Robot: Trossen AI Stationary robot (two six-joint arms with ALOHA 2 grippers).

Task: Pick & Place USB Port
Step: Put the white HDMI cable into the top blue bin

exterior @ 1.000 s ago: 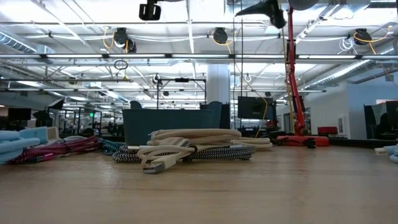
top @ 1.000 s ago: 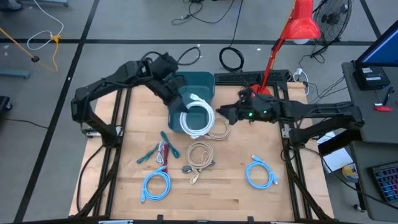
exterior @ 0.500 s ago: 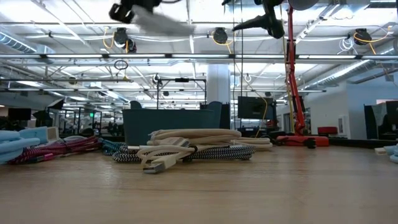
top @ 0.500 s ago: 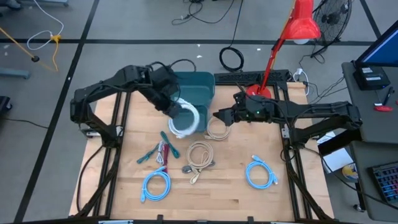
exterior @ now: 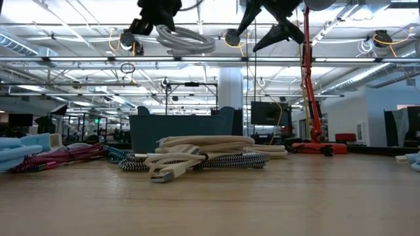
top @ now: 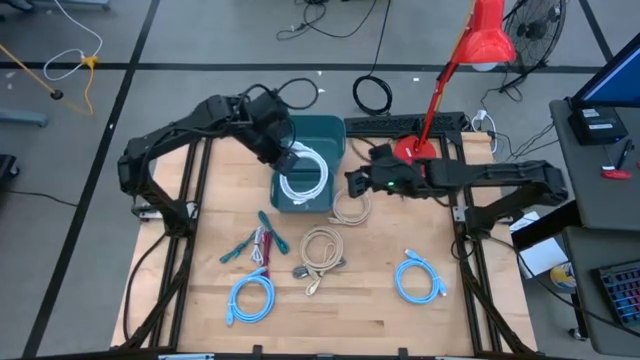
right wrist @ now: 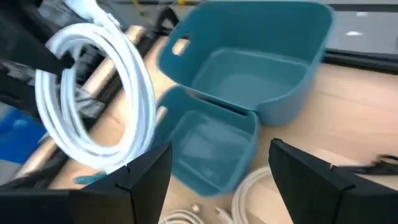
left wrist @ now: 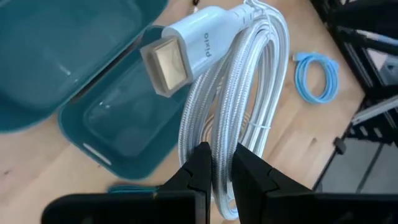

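High view: left gripper was clamped on the coiled white braided USB cable, hanging directly over the teal plastic bin. Left wrist view: coil hung lengthwise past the fingers, bin below. Right gripper waited beside the bin, jaws spread, empty

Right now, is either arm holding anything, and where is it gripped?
The left tool pinches the white cable across its coiled loops, plug end free. The right tool is open and empty.

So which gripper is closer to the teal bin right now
Left. The left gripper hangs right above the teal bin, shut on the white cable coil. The right gripper is open, just off the bin's side.
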